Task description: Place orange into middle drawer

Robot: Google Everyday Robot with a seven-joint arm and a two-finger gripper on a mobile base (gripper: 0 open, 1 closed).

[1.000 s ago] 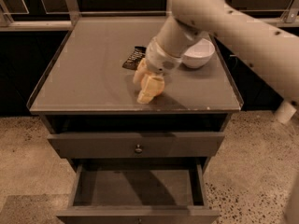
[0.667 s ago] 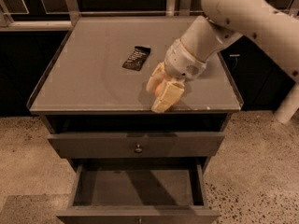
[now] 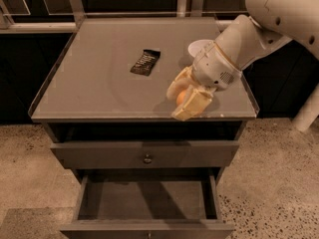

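Camera view | gripper clamps orange near front of grey cabinet top | middle drawer open | speckled floor

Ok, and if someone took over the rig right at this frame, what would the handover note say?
The pincer is shut on the orange, near the front right edge of the cabinet top.
The middle drawer is pulled open below; the orange is not in it. The top drawer is shut.
The wrapper and bowl sit on the cabinet top, behind the pincer.
Done: orange grasped.
Left: carry it forward past the edge, lower it into the middle drawer, release.
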